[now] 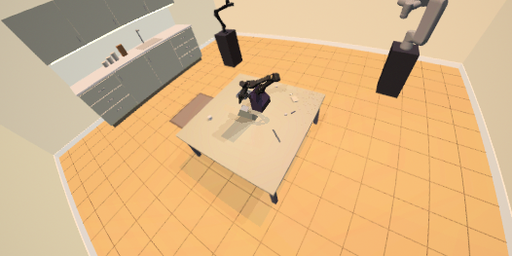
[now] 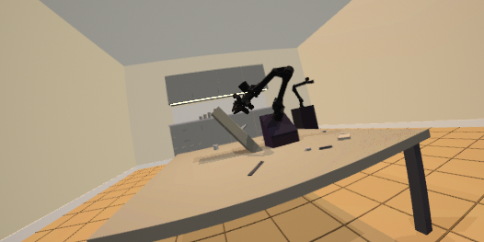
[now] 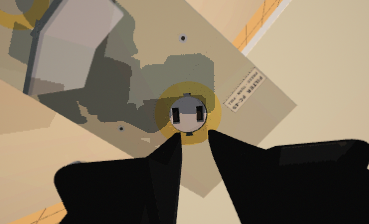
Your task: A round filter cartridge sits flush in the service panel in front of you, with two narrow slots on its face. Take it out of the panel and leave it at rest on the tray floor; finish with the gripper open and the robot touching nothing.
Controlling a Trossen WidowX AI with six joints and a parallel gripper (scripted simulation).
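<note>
The round filter cartridge sits in the service panel inside a yellow ring, its two dark slots upright side by side in the wrist view. Small dark notches show at its top and bottom edges. My gripper is partly open with nothing between its fingers. Its tips point toward the panel and appear just below the cartridge in the wrist view; they look clear of it. A pale, dark-rimmed shape at the upper left may be the tray; I cannot tell for sure.
The panel stands tilted on the table beside the arm's dark base block. Another yellow ring shows at the wrist view's top left. A dark bar and small items lie on the table.
</note>
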